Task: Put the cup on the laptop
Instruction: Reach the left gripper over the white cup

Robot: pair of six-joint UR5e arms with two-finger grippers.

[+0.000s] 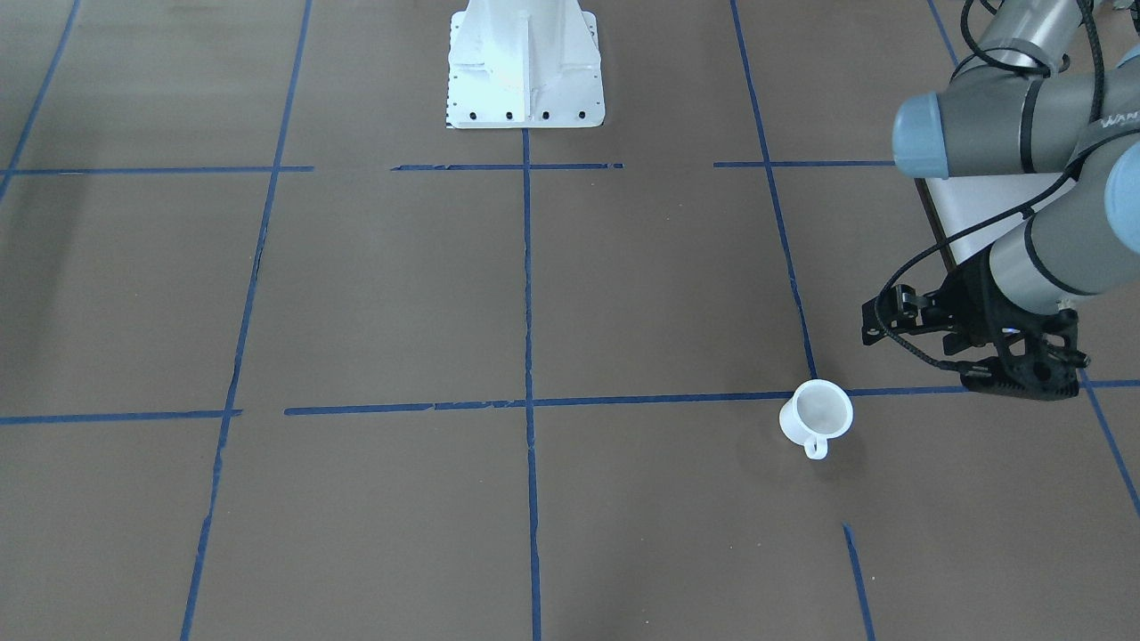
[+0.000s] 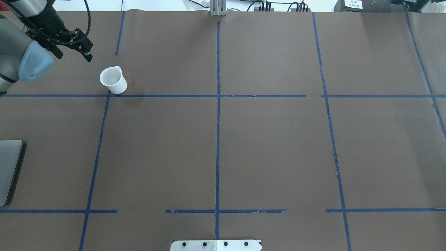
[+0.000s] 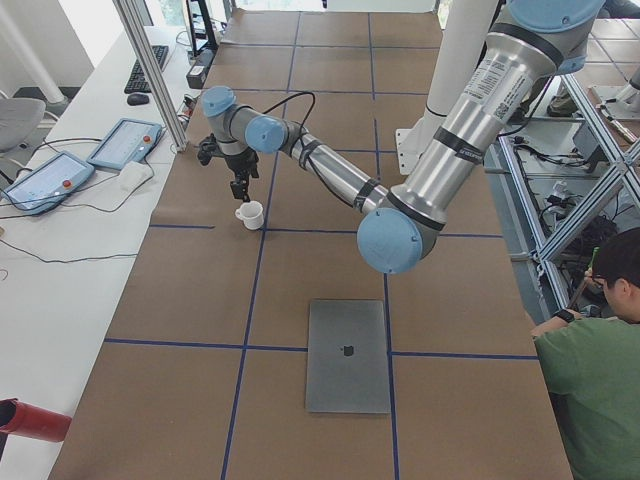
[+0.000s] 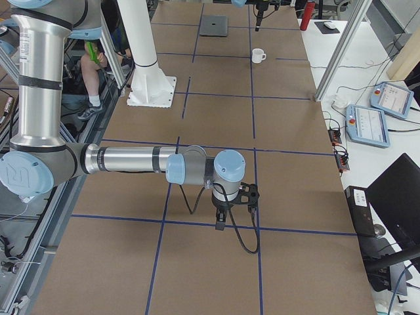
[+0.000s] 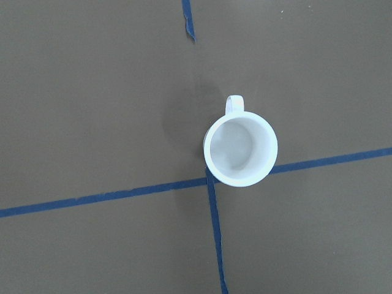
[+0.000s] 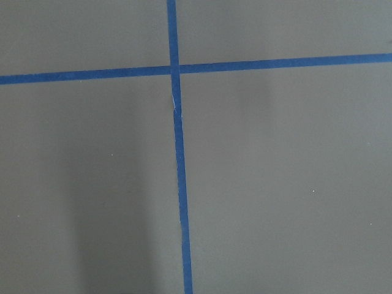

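The small white cup [image 1: 817,414] stands upright and empty on the brown table, beside a crossing of blue tape lines. It also shows in the overhead view [image 2: 113,80] and, seen from straight above, in the left wrist view [image 5: 240,149]. My left gripper [image 2: 89,55] hangs above the table close beside the cup, not touching it; its fingers are open and empty. The silver-grey laptop [image 3: 348,355] lies flat and closed at the table's left end [image 2: 8,170], well apart from the cup. My right gripper [image 4: 220,224] points down over the table far from both; it is open.
The white pedestal base [image 1: 525,67] stands at the robot's side of the table. Blue tape lines [image 2: 217,104] divide the brown surface into squares. An operator [image 3: 590,370] sits beside the table near the laptop's end.
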